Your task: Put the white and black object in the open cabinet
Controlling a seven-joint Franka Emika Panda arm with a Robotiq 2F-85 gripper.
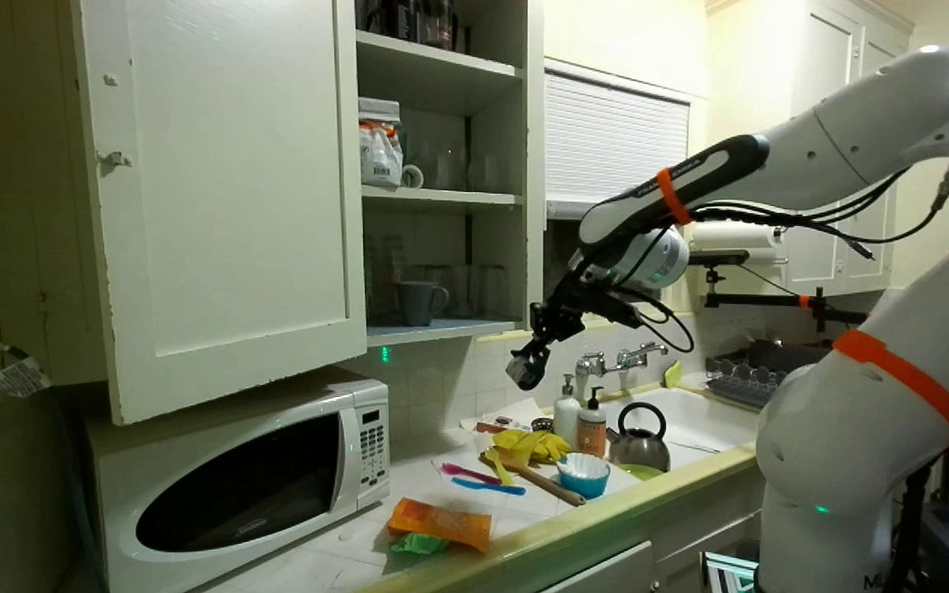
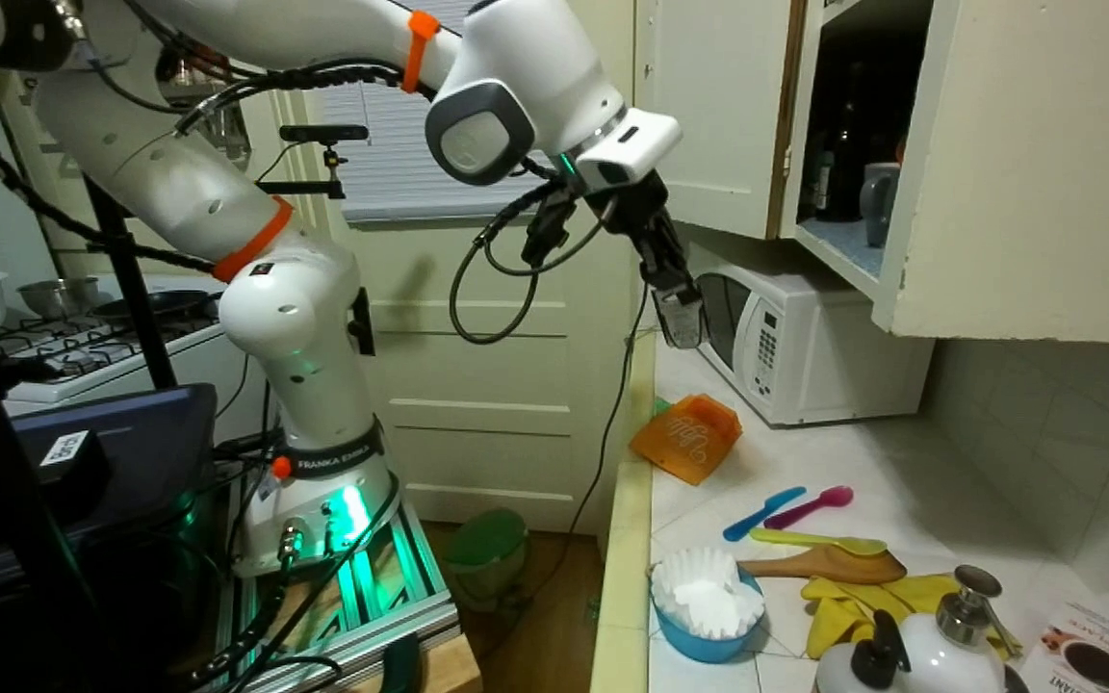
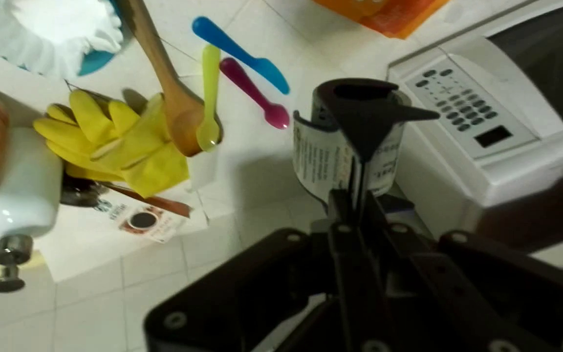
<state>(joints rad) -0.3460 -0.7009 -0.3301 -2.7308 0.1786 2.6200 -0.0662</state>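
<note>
Aloft: white and black object (image 3: 313, 161) pinched in the tool (image 3: 355, 203)

Well above the surface (image 2: 901, 462), the white and black object is outside the open cabinet (image 1: 534, 206), with the tool gripping it. The jaws stand narrow, set close together on a thin black part; in the wrist view the white part curves and carries small print.

The cabinet's panelled door (image 1: 227, 181) stands wide open. On the lowest shelf (image 1: 441, 332) in view sits a mug (image 1: 419, 303), with glasses (image 1: 487, 284) beside it; the shelf above (image 1: 458, 195) bears a white bag (image 1: 380, 156). Below the door is a white microwave (image 2: 834, 337).

An orange packet (image 2: 689, 438) lies on the surface near the microwave. Past it are a blue knife (image 2: 766, 513), a pink spoon (image 2: 810, 507) and a yellow-green spoon (image 2: 814, 540), close to one another, the last with its bowl over a wooden spoon (image 2: 848, 566). Yellow gloves (image 3: 157, 164) touch the wooden spoon, and a blue bowl (image 2: 709, 647) of white paper liners (image 2: 709, 597) stands by its handle. Near the gloves are a white pump bottle (image 1: 567, 416) and an orange-labelled one (image 1: 592, 432). In an exterior view a kettle (image 1: 641, 450) shows at the white sink (image 1: 697, 412); whether it stands inside, I cannot tell.
</note>
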